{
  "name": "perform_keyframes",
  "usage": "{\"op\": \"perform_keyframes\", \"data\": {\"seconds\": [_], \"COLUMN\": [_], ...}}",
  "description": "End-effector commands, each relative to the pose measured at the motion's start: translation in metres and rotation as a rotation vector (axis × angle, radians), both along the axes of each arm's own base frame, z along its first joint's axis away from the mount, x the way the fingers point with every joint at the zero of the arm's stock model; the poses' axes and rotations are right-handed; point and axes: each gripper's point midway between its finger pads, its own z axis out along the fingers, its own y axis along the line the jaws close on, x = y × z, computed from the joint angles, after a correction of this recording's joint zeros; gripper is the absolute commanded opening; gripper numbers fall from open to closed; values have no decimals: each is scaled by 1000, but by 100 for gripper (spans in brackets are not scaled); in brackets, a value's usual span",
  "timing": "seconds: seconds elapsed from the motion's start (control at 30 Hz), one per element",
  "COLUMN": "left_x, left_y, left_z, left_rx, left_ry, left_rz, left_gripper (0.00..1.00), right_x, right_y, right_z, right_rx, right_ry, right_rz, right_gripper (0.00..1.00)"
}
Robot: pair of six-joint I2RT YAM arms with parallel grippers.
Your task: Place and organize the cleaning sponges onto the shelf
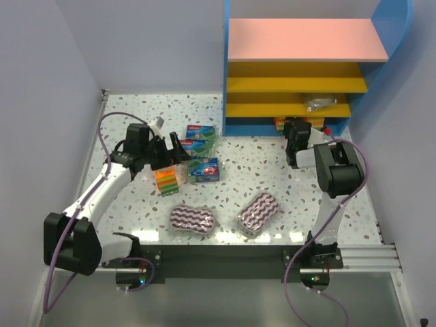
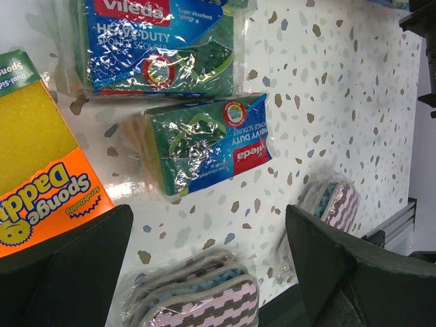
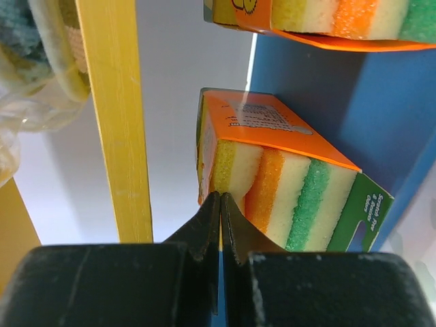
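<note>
The right end effector (image 3: pixel 219 216) is closed, its tips touching the near corner of a tri-colour sponge block pack (image 3: pixel 286 184). That pack sits low in the shelf (image 1: pixel 306 39), on the blue bottom board and beside another block pack (image 3: pixel 313 20). I cannot tell whether the tips pinch the wrapper. A slow, level push should square it to the shelf. The left end effector (image 2: pixel 208 218), jaws wide apart, hangs by the Sponge Daddy pack (image 2: pixel 41 184) on the counter (image 1: pixel 259 170) in front of the shelf. It should centre over the pack before closing.

A lab test cell: plain lilac walls (image 1: pixel 41 102) enclose a speckled table (image 1: pixel 272 170) edged by aluminium rail (image 1: pixel 368 257).
</note>
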Motion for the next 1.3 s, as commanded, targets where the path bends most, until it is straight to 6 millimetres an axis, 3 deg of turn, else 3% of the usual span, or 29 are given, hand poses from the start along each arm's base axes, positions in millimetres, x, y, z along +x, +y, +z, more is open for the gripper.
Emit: {"op": "perform_keyframes", "data": {"seconds": [0.0, 0.4, 0.67, 0.7, 0.77, 0.83, 0.97, 1.17, 1.27], "left_x": [18, 17, 15, 15, 14, 12, 9, 4, 0], "left_y": [-5, -5, -5, -4, -4, -4, -5, -2, -2], "left_z": [25, 24, 27, 28, 29, 30, 35, 43, 44], "left_rx": [-25, -36, -41, -40, -41, -41, -49, -41, -40], "left_ry": [-83, -67, -71, -73, -75, -78, -88, -112, -111], "left_rz": [13, 29, 31, 31, 32, 31, 24, 22, 14], "left_gripper": [100, 100, 100, 100, 100, 100, 100, 100, 100], "right_x": [12, 5, 4, 2, -5, -14, -25, -40, -41], "right_y": [-13, -24, -23, -24, -23, -24, -22, -17, -16], "right_z": [5, -26, -25, -18, -17, -15, -4, 10, 10], "right_rx": [7, -39, -31, -28, -25, -23, -27, -22, -32], "right_ry": [-3, 124, 117, 103, 93, 88, 48, -22, -23], "right_rz": [-74, -123, -118, -120, -112, -113, -93, -52, -22], "right_gripper": [0, 0, 0, 2, 13, 18, 42, 64, 63]}}
